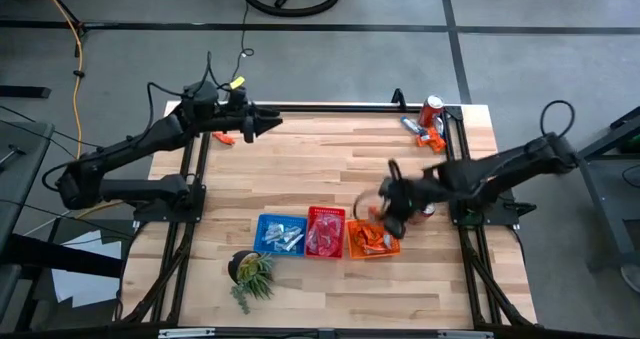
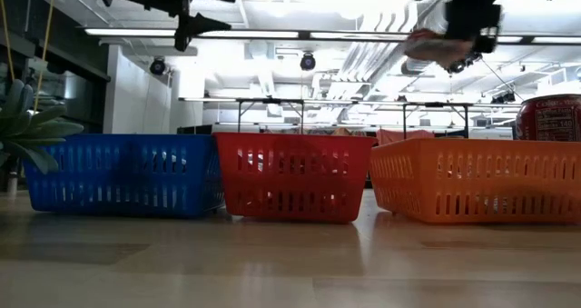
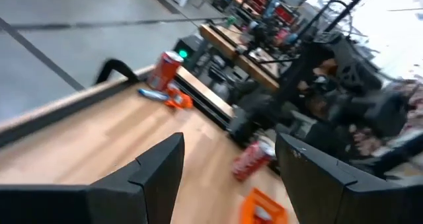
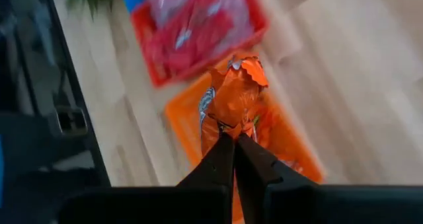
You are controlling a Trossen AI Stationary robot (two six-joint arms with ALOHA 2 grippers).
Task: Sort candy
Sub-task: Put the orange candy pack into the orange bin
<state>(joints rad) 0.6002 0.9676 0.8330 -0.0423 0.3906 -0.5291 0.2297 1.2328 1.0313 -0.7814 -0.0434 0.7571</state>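
- Step in hand: delivery of one orange candy packet [image 4: 232,95] to the orange basket [image 1: 372,241]. The right end effector [image 4: 234,139] holds the packet, its fingers closed almost together on the packet's lower edge.
- Position of the packet: it projects straight out beyond the fingertips, crumpled, with the orange basket directly behind it in the right wrist view. In the high view the right end effector [image 1: 392,215] sits over the edge of that basket, just beside a soda can [image 1: 427,210] standing on the desk [image 1: 300,169].
- Height: in the low view the carried packet [image 2: 438,44] hangs well above the basket rim [image 2: 472,152], so it is clear of the wall.
- Next move, as judged: centre the packet over the orange basket, lower if needed, then part the fingers to drop it. The red basket [image 1: 325,231] stands just beside, so a release too far to that side could put the packet in the wrong compartment.
- Remaining stock: loose candy [image 1: 428,136] lies near the far desk corner by an upright soda can [image 1: 431,109], well apart from the right end effector.
- Left end effector [image 3: 228,168]: waits raised near the far left of the desk, fingers partly open, holding nothing.
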